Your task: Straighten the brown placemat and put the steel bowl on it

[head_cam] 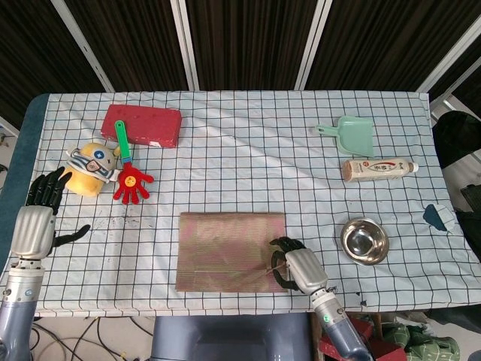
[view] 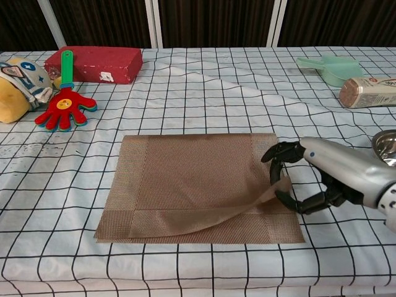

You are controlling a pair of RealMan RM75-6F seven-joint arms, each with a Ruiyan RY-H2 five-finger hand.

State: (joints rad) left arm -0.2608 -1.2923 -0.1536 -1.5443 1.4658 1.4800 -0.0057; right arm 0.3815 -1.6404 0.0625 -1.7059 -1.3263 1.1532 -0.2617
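Note:
The brown placemat point(head_cam: 225, 250) point(view: 185, 179) lies near the table's front edge, in the middle. My right hand point(head_cam: 294, 268) point(view: 322, 176) pinches its right edge and holds that edge lifted and curled up off the brown layer beneath, so the front right part bulges. The steel bowl point(head_cam: 365, 241) point(view: 387, 146) stands empty on the tablecloth right of the mat, apart from the hand. My left hand point(head_cam: 37, 214) rests open at the table's left edge, fingers spread, holding nothing; it is outside the chest view.
A red block point(head_cam: 143, 125), a red clapper toy point(head_cam: 129, 179) and a yellow plush point(head_cam: 92, 167) lie at the back left. A green dustpan point(head_cam: 349, 134) and a tube point(head_cam: 378, 170) sit at the back right. A dark object point(head_cam: 436, 216) lies at the right edge.

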